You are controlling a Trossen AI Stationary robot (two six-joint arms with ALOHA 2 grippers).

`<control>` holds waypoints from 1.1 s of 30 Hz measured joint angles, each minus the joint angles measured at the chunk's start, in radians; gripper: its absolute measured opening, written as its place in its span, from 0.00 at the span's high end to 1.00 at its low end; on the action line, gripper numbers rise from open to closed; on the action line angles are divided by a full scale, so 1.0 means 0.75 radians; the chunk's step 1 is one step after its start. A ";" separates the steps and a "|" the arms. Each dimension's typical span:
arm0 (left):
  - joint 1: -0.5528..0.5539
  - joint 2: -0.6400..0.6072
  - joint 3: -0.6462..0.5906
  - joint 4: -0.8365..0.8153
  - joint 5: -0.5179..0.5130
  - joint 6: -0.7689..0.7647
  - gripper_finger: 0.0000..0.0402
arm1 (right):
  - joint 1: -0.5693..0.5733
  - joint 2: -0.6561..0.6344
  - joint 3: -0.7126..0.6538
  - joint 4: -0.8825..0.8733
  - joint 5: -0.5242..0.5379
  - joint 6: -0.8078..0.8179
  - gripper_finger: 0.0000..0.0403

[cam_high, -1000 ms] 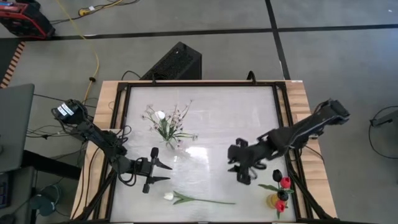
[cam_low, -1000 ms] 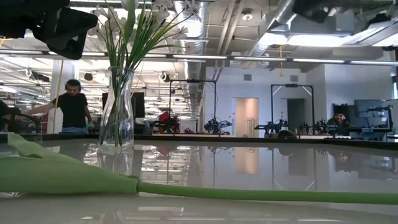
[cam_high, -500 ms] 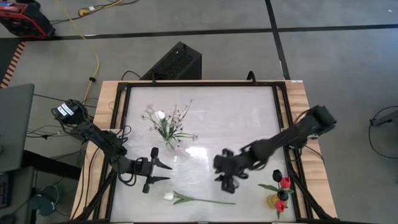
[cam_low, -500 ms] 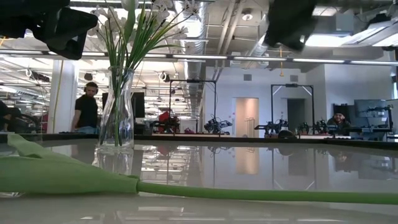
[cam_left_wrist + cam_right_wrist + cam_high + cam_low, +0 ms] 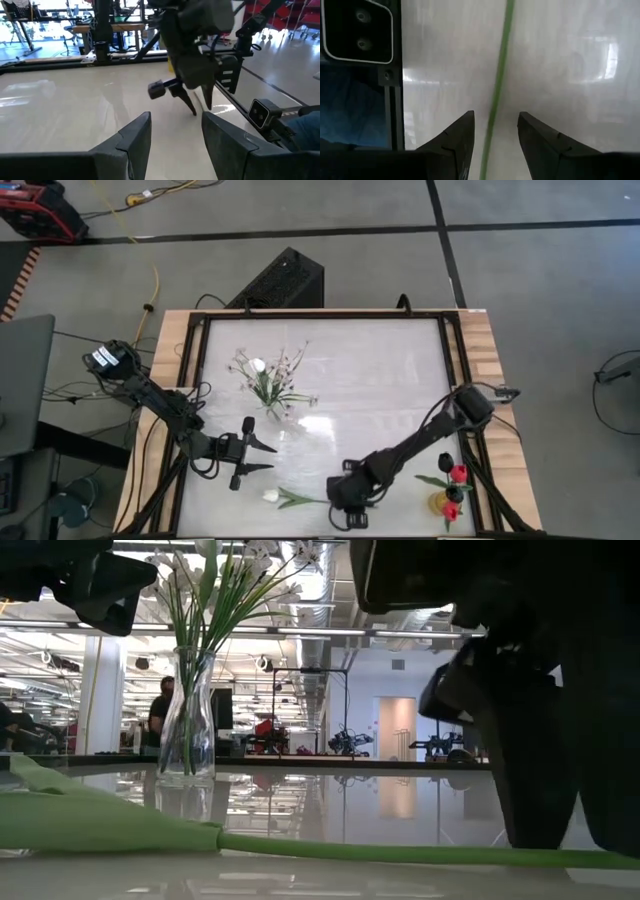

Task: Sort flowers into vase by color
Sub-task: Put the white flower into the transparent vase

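Right gripper [image 5: 495, 142] open, straddling the thin green stem of the white tulip [image 5: 500, 75] lying flat near the table's front edge, stem running lengthwise between its fingers; left arm farther off.

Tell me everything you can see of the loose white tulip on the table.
The white tulip lies flat near the table's front edge, white head toward the left arm's side, green leaf behind the head, thin green stem running toward the right. The right gripper hangs open over the stem, one finger either side, not gripping it. Nothing else touches it.
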 joint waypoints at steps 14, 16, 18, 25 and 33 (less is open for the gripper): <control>0.006 0.000 0.000 -0.001 0.004 -0.008 0.59 | 0.150 0.082 0.113 -0.193 0.338 0.071 0.56; 0.007 0.000 0.000 -0.001 0.004 -0.008 0.59 | 0.186 0.104 0.113 -0.199 0.421 0.094 0.59; 0.007 0.000 0.000 -0.001 0.004 -0.008 0.59 | 0.210 0.109 0.113 -0.218 0.463 0.113 0.63; 0.008 0.000 0.000 -0.001 -0.002 -0.008 0.59 | 0.200 0.099 0.110 -0.240 0.455 0.095 0.91; 0.009 0.000 0.000 -0.001 -0.008 -0.020 0.59 | 0.071 -0.069 0.092 -0.327 0.421 -0.150 0.96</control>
